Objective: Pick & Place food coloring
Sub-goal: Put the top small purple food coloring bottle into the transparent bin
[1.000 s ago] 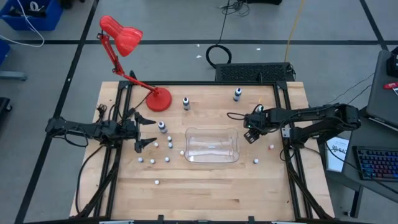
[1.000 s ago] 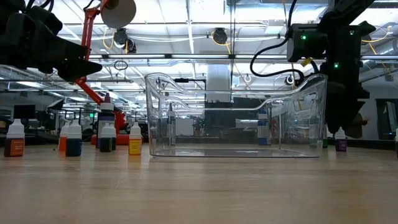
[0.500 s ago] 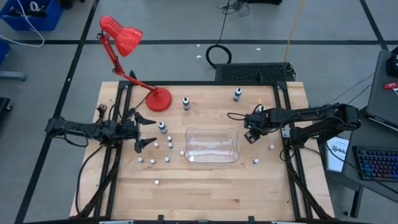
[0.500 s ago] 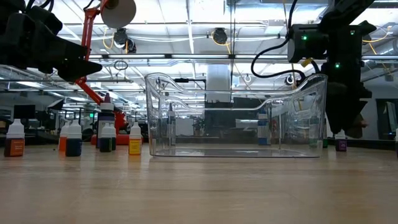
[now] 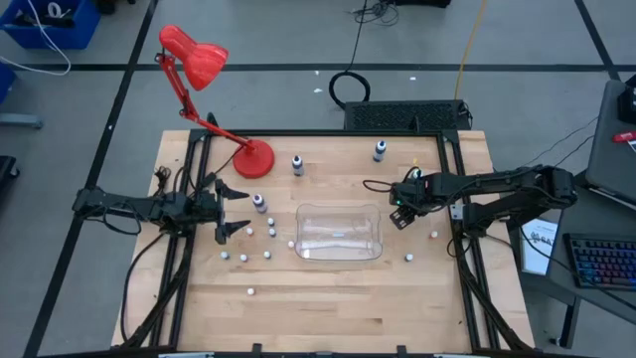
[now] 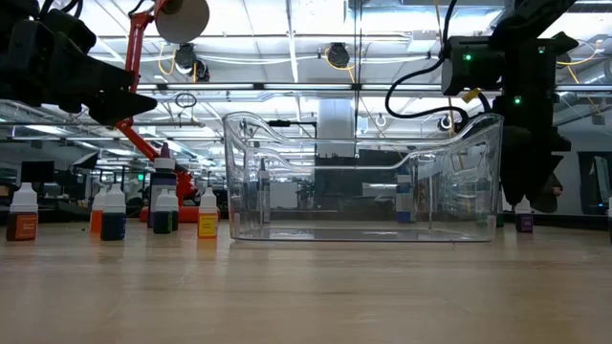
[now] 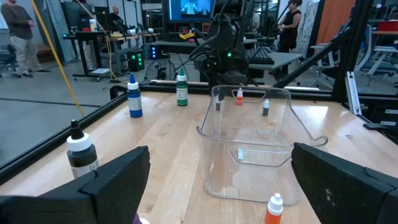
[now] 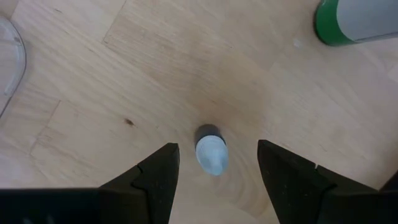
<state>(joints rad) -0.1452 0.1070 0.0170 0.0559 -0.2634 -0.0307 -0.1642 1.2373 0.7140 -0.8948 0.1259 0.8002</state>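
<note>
We find almost nothing changed over the last second: the right hand [image 8: 214,180] still hovers half open and empty, a small food coloring bottle [image 8: 212,151] upright on the tabletop [image 8: 155,74] between its fingers, ungrasped.

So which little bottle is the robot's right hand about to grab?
Find the clear plastic tub mid-table. The right hand hovers open just off its right side. Straight beneath sits one tiny dark bottle with a white cap, standing alone between the fingers.
</note>
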